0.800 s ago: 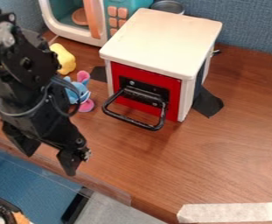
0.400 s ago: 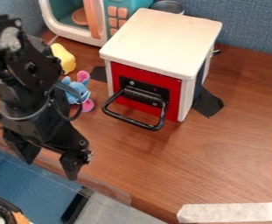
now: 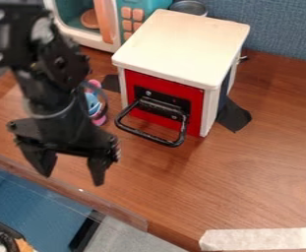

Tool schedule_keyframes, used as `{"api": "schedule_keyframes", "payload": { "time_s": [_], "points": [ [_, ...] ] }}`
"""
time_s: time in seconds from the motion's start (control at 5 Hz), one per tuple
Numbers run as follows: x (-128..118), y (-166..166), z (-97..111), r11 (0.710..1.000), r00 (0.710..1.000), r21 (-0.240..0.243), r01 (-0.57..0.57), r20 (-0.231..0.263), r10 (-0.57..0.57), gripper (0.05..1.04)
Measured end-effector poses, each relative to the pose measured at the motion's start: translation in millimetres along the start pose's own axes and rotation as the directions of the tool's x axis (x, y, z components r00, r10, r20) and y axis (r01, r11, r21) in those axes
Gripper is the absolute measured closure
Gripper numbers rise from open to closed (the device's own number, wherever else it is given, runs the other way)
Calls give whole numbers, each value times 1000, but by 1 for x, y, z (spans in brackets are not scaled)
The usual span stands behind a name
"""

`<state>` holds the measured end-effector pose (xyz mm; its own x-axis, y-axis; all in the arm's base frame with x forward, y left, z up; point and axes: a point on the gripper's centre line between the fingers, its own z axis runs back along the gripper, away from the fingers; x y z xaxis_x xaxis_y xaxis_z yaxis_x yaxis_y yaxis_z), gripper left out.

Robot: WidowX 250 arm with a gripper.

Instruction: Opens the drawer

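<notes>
One claw (image 3: 73,176), two fingers spread, one white box (image 3: 181,44), one shut red drawer (image 3: 134,83) with one black handle (image 3: 145,136), one partly hidden toy (image 3: 95,106), two black tapes (image 3: 234,116) by the box

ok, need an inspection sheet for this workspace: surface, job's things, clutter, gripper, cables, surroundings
Surface: wood-grain tabletop; pale tape strips front and right; dark patch beside the box.
Job's things: red drawer front looks flush in white box; black handle juts out.
Clutter: blue-and-pink toy, partly hidden by the arm; toy microwave, back left.
Gripper: open, nothing held, left of the handle.
Cables: one loop off the arm.
Surroundings: blue-grey panel behind.
</notes>
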<state>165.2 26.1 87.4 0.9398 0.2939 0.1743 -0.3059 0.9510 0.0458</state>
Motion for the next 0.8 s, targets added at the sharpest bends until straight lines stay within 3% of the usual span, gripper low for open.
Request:
{"api": "schedule_keyframes", "payload": {
  "time_s": [0.2, 0.4, 0.6, 0.8],
  "points": [
    [11, -11, -5, 997, 997, -10, -80, -5, 80, 84],
    [27, -25, -4, 975, 975, -58, -217, 28, 219, 83],
    [40, -30, -3, 920, 920, -111, -377, 68, 386, 84],
    [54, -32, -7, 857, 852, -108, -504, 102, 514, 83]
  ]
}}
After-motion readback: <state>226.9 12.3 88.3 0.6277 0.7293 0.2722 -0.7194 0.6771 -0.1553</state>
